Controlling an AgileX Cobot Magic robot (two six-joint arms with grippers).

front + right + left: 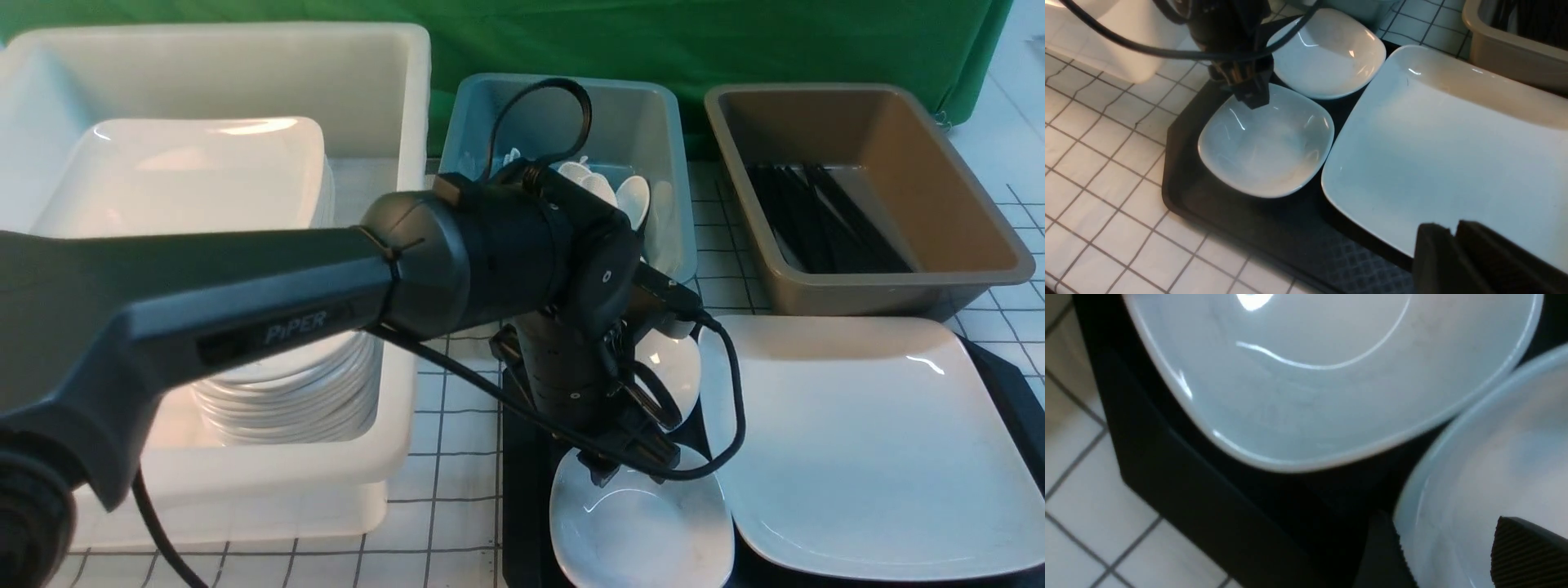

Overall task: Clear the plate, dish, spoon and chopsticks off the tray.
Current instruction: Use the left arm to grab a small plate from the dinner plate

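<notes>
Nearest us, our right gripper [1451, 230] hangs over the big black diamond-textured plastic tray [1274, 228], fingers almost pressed together and empty, probably waiting. Our left gripper [1453, 555], jaws spread, straddles the far rim of the near small white rounded-square dish [645, 531], placed, we judge, for a rim pinch. The large glossy white square plate [865, 441] lies alongside on the tray. Beyond, white glossy soup spoons [633, 196] sit sorted in the blue plastic tub [653, 122], thin black chopsticks [824, 216] in the brown plastic tub [816, 122].
</notes>
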